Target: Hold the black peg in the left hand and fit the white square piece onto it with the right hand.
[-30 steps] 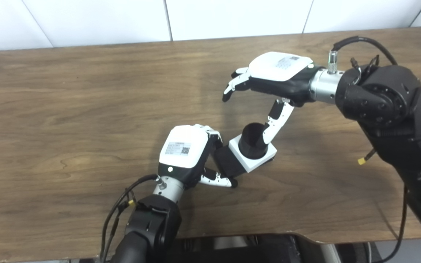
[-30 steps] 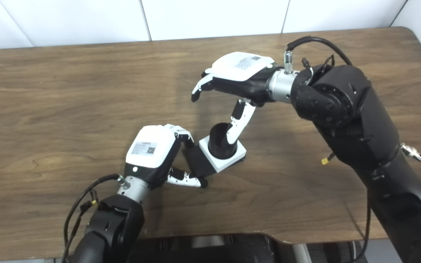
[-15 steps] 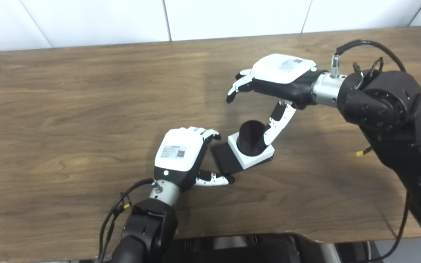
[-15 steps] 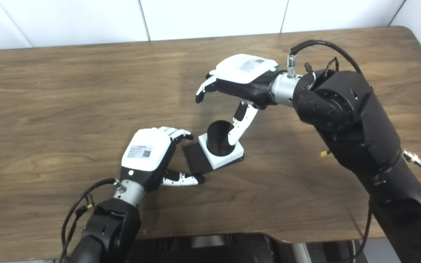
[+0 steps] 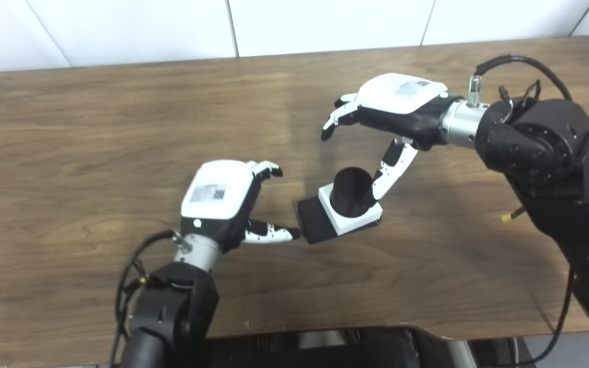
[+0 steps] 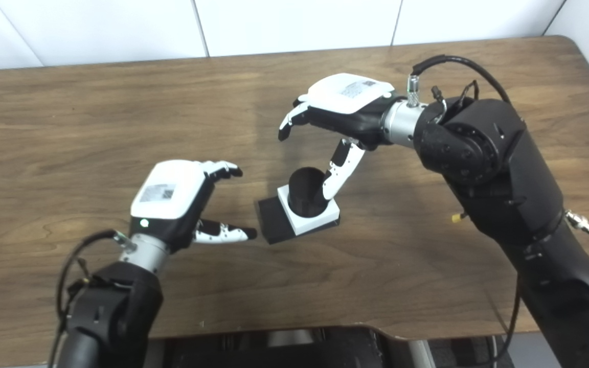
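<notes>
Sitting through white square piece (image 5: 352, 219), black peg (image 5: 349, 190), both hands empty

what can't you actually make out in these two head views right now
- Join between black peg and white square piece: the peg's own body hides how deep it sits, in both views.
- Right hand thumb tip: whether it touches the peg or is only in front is unclear in both views.
- Labels on the back of the left hand and right hand: too small to read.
- Underside of the black base: hidden against the table.
</notes>
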Motion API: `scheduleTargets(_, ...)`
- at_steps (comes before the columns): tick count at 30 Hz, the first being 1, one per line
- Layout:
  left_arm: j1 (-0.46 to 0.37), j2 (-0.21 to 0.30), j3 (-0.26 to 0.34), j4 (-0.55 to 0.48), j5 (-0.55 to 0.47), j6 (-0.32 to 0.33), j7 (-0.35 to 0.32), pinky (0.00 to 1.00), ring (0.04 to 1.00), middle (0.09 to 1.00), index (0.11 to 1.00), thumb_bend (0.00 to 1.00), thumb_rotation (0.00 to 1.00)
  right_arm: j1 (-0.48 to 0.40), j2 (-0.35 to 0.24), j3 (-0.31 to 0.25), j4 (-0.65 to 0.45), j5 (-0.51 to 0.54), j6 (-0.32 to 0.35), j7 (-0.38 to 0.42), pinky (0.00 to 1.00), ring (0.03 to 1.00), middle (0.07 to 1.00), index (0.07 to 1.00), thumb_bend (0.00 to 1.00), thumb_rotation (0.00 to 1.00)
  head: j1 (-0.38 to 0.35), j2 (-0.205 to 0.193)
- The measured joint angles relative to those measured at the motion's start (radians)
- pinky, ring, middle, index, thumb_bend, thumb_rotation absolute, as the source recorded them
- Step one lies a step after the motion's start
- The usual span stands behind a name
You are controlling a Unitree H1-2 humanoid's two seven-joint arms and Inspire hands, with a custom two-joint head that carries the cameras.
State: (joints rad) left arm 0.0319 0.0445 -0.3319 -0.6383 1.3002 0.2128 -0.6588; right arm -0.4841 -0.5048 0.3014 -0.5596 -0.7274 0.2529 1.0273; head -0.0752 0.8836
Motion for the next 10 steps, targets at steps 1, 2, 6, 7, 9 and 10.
scheduleTargets(1,-0.016,-0.011,0.011,-0.029,0.001,0.009,-0.045,0.71,0.783,0.785,0.782,0.85,0.4,0.0,-0.001,-0.001,0.004,0.0,-0.003,-0.007,0.92,0.939,0.861,0.787,1.0,0.44,-0.002,-0.003)
scheduleTargets(2,-0.031,-0.021,0.022,-0.049,0.003,0.011,-0.08,0.7,0.781,0.789,0.784,0.85,0.38,0.0,-0.001,-0.002,0.006,0.0,-0.007,-0.013,0.92,0.937,0.861,0.787,1.0,0.44,-0.002,-0.005)
scheduleTargets(6,-0.061,-0.039,0.069,-0.096,0.004,0.013,-0.197,0.68,0.794,0.812,0.791,0.84,0.31,0.0,-0.012,-0.003,0.031,-0.001,-0.025,-0.029,0.92,0.943,0.862,0.789,0.99,0.45,0.0,-0.011)
scheduleTargets(7,-0.065,-0.04,0.083,-0.1,0.003,0.013,-0.224,0.68,0.797,0.815,0.793,0.84,0.32,0.003,-0.017,-0.004,0.037,-0.002,-0.025,-0.03,0.92,0.944,0.862,0.79,0.99,0.45,0.0,-0.014)
scheduleTargets(9,-0.076,-0.042,0.116,-0.103,-0.003,0.016,-0.263,0.68,0.81,0.828,0.808,0.83,0.31,0.009,-0.033,-0.008,0.039,-0.001,-0.024,-0.03,0.92,0.951,0.87,0.801,0.99,0.46,-0.003,-0.021)
scheduleTargets(10,-0.083,-0.042,0.136,-0.105,-0.012,0.02,-0.281,0.67,0.814,0.833,0.814,0.83,0.31,0.009,-0.038,-0.014,0.039,0.001,-0.02,-0.03,0.92,0.955,0.875,0.806,0.99,0.46,-0.003,-0.021)
